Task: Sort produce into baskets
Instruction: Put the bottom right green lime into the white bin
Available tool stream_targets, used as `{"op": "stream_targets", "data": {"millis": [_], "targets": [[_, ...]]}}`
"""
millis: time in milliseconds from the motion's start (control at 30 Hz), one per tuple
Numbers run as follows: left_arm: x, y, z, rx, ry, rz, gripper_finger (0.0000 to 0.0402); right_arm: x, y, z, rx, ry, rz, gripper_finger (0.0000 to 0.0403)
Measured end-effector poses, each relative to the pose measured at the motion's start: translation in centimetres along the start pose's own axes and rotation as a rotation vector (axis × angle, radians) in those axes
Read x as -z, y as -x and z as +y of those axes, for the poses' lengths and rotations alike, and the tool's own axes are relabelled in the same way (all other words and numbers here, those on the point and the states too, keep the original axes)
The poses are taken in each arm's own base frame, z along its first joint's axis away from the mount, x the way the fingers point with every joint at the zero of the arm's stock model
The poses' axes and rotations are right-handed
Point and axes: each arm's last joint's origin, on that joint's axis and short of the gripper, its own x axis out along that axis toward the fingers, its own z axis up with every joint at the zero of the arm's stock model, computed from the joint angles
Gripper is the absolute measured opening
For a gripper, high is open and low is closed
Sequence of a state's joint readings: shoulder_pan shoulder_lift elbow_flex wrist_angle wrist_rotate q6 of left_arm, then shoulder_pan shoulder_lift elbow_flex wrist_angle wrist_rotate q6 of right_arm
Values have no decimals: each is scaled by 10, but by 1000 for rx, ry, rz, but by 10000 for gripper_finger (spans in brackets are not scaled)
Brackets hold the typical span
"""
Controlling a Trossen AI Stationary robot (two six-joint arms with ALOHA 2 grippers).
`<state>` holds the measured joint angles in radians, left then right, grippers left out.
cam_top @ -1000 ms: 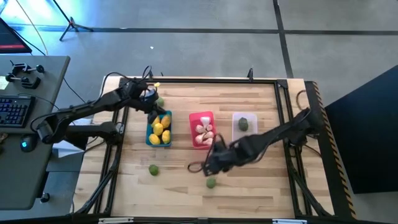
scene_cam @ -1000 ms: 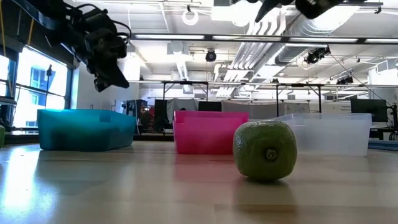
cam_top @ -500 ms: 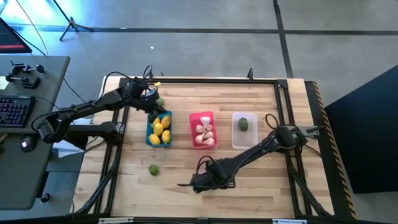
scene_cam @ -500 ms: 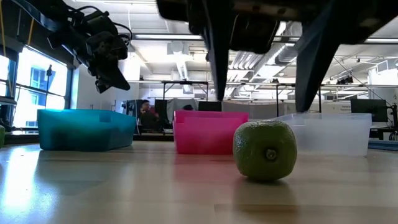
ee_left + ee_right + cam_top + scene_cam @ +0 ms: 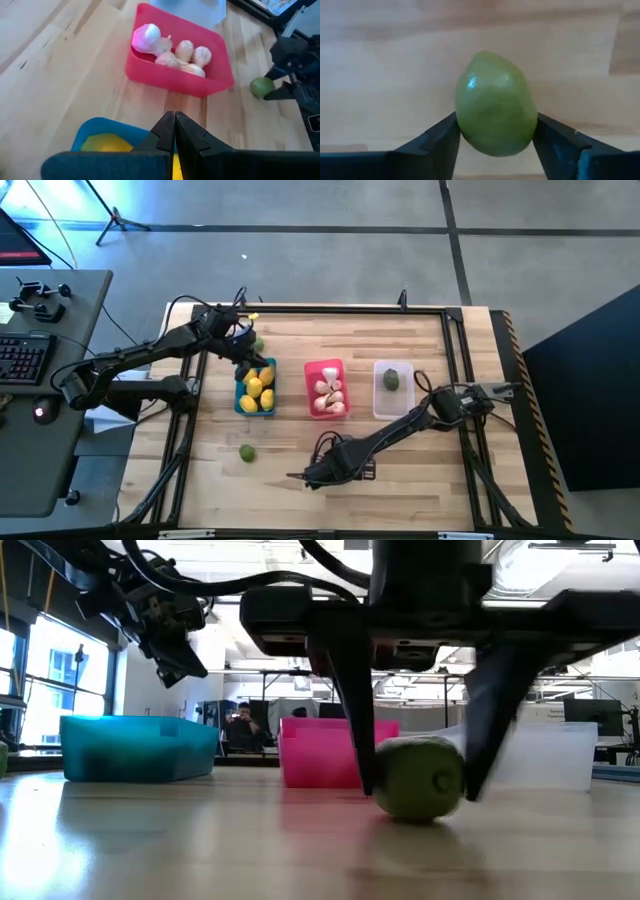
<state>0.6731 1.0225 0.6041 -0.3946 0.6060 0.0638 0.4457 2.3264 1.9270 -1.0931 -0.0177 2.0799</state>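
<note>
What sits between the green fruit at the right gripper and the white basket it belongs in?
Nothing visible. The right gripper straddles the green fruit near the table's front edge; bare wood runs from there to the white basket, with the pink basket off to one side.

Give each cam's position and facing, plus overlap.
High: overhead, straight down; table, both arms, three bins.
Low: tabletop height, level into the room; right end effector around a lime.
Left wrist: above the blue bin, facing the pink bin; shut fingers.
Right wrist: down on the lime between its fingers.
Shared: that lime, in the low and both wrist views.
</note>
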Motion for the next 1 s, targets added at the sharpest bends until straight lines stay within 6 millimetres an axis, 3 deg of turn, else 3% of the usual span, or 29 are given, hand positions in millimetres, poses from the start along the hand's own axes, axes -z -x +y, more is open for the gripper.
{"op": "stream_targets", "data": {"millis": [300, 467, 733, 833, 1000], "targets": [[-1, 0, 0, 0, -30, -5, 0, -18, 8, 10, 0, 142, 4, 123], [-1, 0, 0, 0, -32, -13, 0, -40, 59, 12, -40, 229, -6, 121], [-7, 0, 0, -3, -37, -64, 0, -121, 133, -22, 139, 362, -105, 121], [-10, 0, 0, -5, -55, -93, 0, -160, 138, -30, 99, 432, -103, 119], [-16, 1, 0, -6, -40, -142, 0, -218, 126, -71, 207, 470, -89, 119]]}}
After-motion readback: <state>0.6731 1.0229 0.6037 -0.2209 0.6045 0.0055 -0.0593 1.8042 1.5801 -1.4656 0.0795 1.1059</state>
